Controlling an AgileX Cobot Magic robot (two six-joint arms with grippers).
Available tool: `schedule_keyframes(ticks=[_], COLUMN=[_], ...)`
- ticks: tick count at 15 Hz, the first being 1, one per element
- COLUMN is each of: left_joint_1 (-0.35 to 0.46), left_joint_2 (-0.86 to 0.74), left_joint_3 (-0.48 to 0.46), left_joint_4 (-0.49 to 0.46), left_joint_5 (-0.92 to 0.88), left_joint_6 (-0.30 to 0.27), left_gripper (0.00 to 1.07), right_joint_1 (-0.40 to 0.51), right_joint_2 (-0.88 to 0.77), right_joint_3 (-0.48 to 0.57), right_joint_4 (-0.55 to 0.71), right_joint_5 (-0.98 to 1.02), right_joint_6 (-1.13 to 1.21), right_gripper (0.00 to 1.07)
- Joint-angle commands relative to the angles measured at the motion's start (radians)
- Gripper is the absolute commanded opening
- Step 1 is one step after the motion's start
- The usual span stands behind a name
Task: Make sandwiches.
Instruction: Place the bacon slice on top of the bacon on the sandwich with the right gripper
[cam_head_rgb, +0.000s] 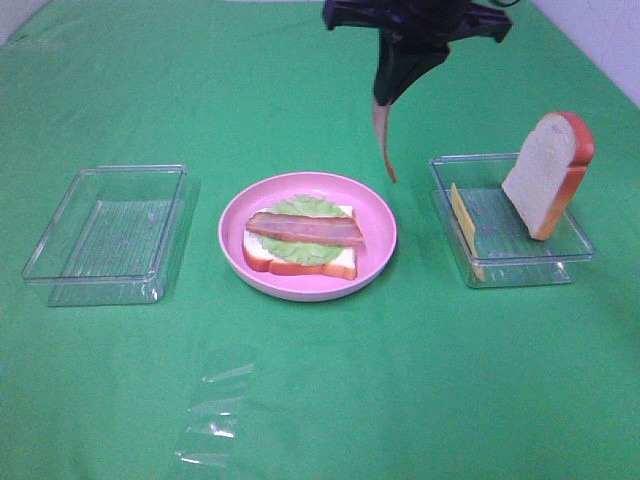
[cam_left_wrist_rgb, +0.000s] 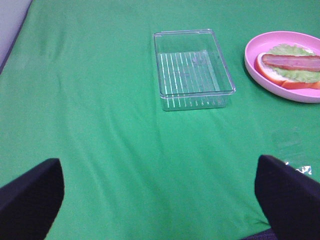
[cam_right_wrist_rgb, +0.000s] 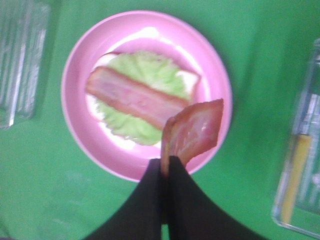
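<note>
The right pincer (cam_head_rgb: 384, 98) is clenched on one end of a reddish toy bacon strip (cam_head_rgb: 384, 140), which dangles in the air above the green-clothed desk (cam_head_rgb: 420, 380), near the right rim of the round pink plate (cam_head_rgb: 232, 215). On the plate lies a white bread slice with orange-brown crust (cam_head_rgb: 300, 266), topped by a frilly pale-green lettuce leaf (cam_head_rgb: 300, 207) and a second bacon strip (cam_head_rgb: 305, 229); in the clear rectangular plastic tray (cam_head_rgb: 530, 268) on the right, a second bread slice (cam_head_rgb: 545, 175) leans upright, with a thin yellow cheese slice (cam_head_rgb: 462, 218) against the tray's left wall. The left pincer (cam_left_wrist_rgb: 157, 170) is released, its fingers wide apart and grasping nothing
</note>
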Motion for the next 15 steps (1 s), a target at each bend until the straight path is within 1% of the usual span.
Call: schedule_keyframes(ticks=[1, 3, 6, 7, 12, 14, 15], left_joint_1=[-0.001, -0.001, -0.001, -0.001, -0.001, -0.001, -0.001], left_joint_2=[-0.021, -0.021, -0.021, -0.021, -0.021, -0.021, -0.021], left_joint_3=[0.002, 0.002, 0.002, 0.002, 0.002, 0.002, 0.002], left_joint_4=[-0.012, -0.013, -0.013, -0.013, -0.013, -0.013, -0.013], left_joint_5=[-0.007, -0.007, -0.007, -0.007, -0.007, -0.007, -0.007], left_joint_6=[-0.002, -0.002, -0.002, -0.002, -0.002, -0.002, -0.002], left_gripper=[0.95, 0.95, 0.95, 0.95, 0.95, 0.95, 0.95], right_joint_1=[0.069, 0.091, 0.090, 0.090, 0.088, 0.086, 0.086], right_joint_2=[-0.003, 0.010, 0.088, 0.114, 0.192, 0.206, 0.206], right_joint_3=[0.048, 0.074, 0.074, 0.074, 0.074, 0.074, 0.074], right_joint_4=[0.140, 0.270, 0.490, 0.522, 0.511, 0.450, 0.374], right_joint_5=[-0.106, -0.203, -0.303, -0.312, -0.317, -0.323, -0.323], right_joint_6=[-0.100, -0.176, -0.325, -0.344, -0.345, -0.331, -0.291], right_gripper=[0.00, 0.00, 0.00, 0.00, 0.00, 0.00, 0.00])
